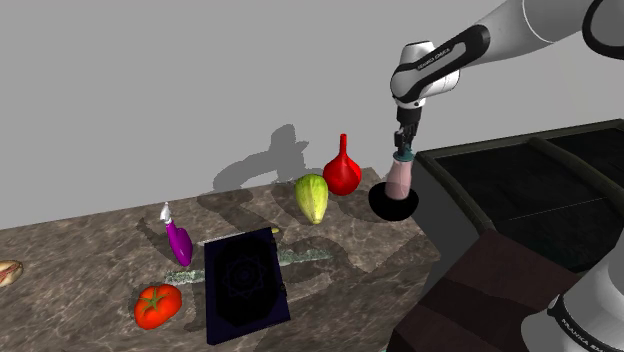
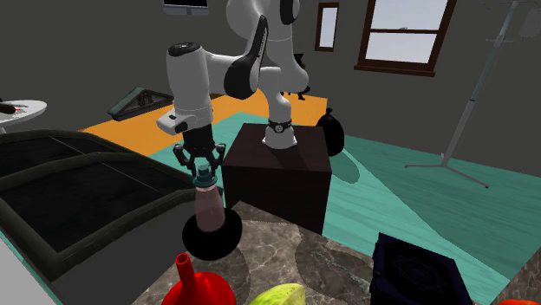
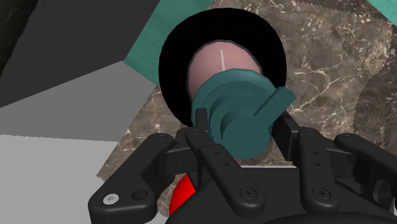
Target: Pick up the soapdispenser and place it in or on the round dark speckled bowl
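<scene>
Shoulder view, left to right on the brown veined table:
- tomato at the near edge
- purple spray bottle just behind it
- yellow-green vegetable
- red long-necked vase

At the table's far right corner: round black bowl. The soap dispenser, pink body and teal pump, stands upright with its base inside the bowl's rim. Contact with the bowl's bottom cannot be made out.

The pincer is directly above, pointing down, its fingers pinching the teal pump head from both sides.
</scene>
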`<state>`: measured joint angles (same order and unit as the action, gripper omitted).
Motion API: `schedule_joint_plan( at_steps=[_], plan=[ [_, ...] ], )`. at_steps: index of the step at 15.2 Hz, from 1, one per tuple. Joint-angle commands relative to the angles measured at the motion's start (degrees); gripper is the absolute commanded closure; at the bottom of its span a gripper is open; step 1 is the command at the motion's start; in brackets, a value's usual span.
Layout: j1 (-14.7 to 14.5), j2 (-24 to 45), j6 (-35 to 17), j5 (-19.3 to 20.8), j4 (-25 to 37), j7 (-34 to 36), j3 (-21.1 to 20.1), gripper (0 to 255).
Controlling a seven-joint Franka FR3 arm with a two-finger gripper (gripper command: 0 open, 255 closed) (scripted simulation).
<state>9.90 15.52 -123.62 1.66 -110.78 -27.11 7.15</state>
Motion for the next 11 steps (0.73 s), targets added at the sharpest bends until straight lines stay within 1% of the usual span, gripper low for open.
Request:
schedule_joint_plan(
  at_steps=[1, 9, 10, 11],
  plan=[
    [0.03, 0.93, -1.34, -0.10, -0.36, 0.02, -0.04, 255],
    [0.03, 1.01, -1.48, -0.11, -0.41, 0.02, -0.04, 255],
    [0.03, 1.01, -1.48, -0.11, -0.42, 0.02, -0.04, 0],
    [0.04, 1.01, -1.48, -0.11, -0.42, 0.02, -0.04, 0]
  ],
)
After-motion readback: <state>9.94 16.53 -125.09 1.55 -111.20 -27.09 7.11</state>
